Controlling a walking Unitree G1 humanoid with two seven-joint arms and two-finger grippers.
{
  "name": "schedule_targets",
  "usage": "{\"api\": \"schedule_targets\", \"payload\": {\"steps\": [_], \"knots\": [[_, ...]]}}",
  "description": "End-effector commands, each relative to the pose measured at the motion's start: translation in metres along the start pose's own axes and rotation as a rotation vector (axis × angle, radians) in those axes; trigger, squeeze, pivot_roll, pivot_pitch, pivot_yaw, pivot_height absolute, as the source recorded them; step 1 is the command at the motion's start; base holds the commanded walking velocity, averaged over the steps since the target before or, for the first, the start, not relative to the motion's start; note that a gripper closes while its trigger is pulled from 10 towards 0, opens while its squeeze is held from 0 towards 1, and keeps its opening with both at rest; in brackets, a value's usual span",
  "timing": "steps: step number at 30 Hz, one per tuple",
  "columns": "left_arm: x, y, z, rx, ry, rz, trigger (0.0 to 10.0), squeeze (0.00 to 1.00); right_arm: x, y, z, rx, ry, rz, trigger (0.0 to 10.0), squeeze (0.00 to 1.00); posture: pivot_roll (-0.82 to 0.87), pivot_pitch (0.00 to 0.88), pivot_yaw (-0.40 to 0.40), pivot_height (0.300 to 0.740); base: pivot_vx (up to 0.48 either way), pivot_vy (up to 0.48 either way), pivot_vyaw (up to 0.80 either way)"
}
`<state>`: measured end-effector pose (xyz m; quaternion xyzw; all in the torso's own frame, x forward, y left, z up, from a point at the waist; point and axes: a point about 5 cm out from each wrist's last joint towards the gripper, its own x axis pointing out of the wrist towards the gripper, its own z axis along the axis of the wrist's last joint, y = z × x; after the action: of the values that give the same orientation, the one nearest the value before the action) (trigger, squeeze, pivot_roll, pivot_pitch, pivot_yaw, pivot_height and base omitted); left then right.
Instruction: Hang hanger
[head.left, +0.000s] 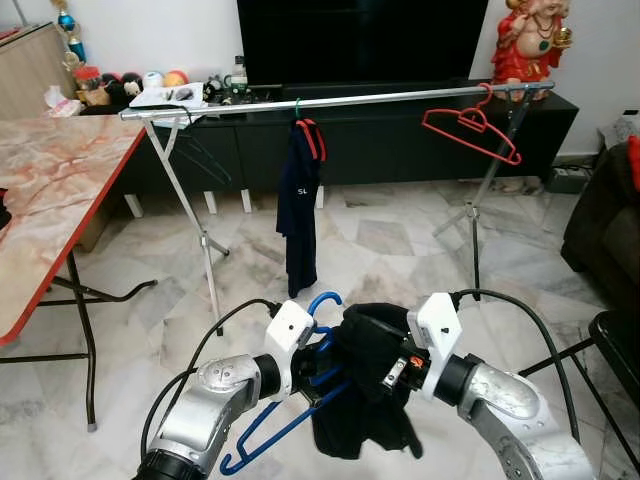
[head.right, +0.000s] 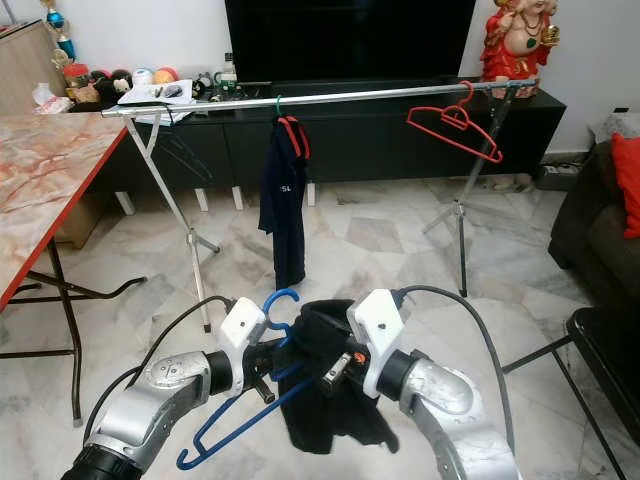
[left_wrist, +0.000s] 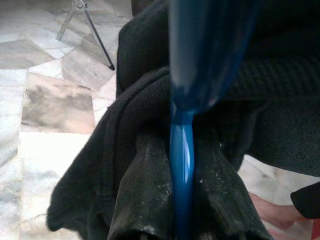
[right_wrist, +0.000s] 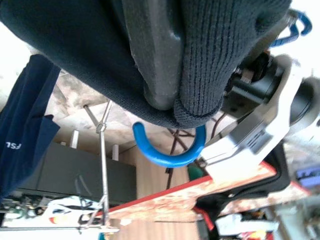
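A blue hanger (head.left: 285, 430) is held low in front of me, its hook (head.left: 322, 297) pointing up. My left gripper (head.left: 325, 352) is shut on the hanger's neck; in the left wrist view the blue bar (left_wrist: 181, 160) runs between its fingers (left_wrist: 145, 200). A black garment (head.left: 375, 385) is draped over the hanger. My right gripper (head.left: 388, 375) is shut on that cloth, and its finger (right_wrist: 155, 60) is wrapped in the fabric (right_wrist: 220, 50). The silver rail (head.left: 340, 100) of the clothes rack stands ahead across the floor.
A navy shirt (head.left: 297, 210) on a red hanger hangs mid-rail, and an empty red hanger (head.left: 470, 125) hangs near its right end. A marble-top folding table (head.left: 50, 200) is on the left. A dark sofa (head.left: 605, 230) and a black stool (head.left: 620, 345) are on the right.
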<state>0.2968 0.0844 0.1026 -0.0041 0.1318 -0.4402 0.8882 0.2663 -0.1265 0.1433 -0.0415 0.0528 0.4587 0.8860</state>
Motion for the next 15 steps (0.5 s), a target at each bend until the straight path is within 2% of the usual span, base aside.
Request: {"api": "schedule_targets", "payload": {"steps": [1,2,4,5,7,8,12,14,15], "knots": [[-0.002,0.002,0.006,-0.004,-0.026,0.016,10.0,0.00,-0.001,0.006,0.012,-0.037,-0.054,0.054,10.0,0.00,0.08,0.035,0.032,0.740,0.000,0.000,0.00],[-0.002,0.003,0.006,-0.009,-0.031,0.021,10.0,0.00,-0.003,0.005,0.011,-0.046,-0.041,0.051,10.0,0.00,0.07,0.036,0.032,0.740,0.000,0.000,0.00],[-0.002,0.004,0.008,-0.022,-0.046,0.028,10.0,0.00,-0.010,-0.017,-0.008,-0.139,0.107,-0.099,10.0,0.00,0.08,0.037,0.032,0.740,0.000,0.000,0.00],[-0.002,0.004,0.008,-0.022,-0.047,0.029,10.0,0.00,-0.011,-0.021,-0.011,-0.150,0.131,-0.128,10.0,0.00,0.08,0.037,0.032,0.740,0.000,0.000,0.00],[-0.003,0.005,0.009,-0.020,-0.052,0.039,10.0,0.00,-0.018,-0.048,-0.018,-0.164,0.198,-0.320,10.0,0.00,0.07,0.039,0.034,0.740,0.000,0.000,0.00],[-0.003,0.005,0.009,-0.021,-0.056,0.045,10.0,0.00,-0.022,-0.058,-0.016,-0.155,0.185,-0.395,10.0,0.00,0.07,0.040,0.033,0.740,0.000,0.000,0.00],[-0.003,0.006,0.010,-0.022,-0.058,0.045,10.0,0.00,-0.023,-0.063,-0.006,-0.180,0.139,-0.432,10.0,0.00,0.07,0.040,0.033,0.740,0.000,0.000,0.00],[-0.002,0.004,0.010,-0.029,-0.063,0.031,10.0,0.00,-0.016,-0.058,0.004,-0.234,0.090,-0.366,10.0,0.00,0.07,0.040,0.033,0.740,0.000,0.000,0.00],[-0.001,0.002,0.010,-0.029,-0.064,0.016,10.0,0.00,-0.011,-0.050,0.007,-0.264,0.065,-0.284,10.0,0.00,0.07,0.040,0.033,0.740,0.000,0.000,0.00]]}}
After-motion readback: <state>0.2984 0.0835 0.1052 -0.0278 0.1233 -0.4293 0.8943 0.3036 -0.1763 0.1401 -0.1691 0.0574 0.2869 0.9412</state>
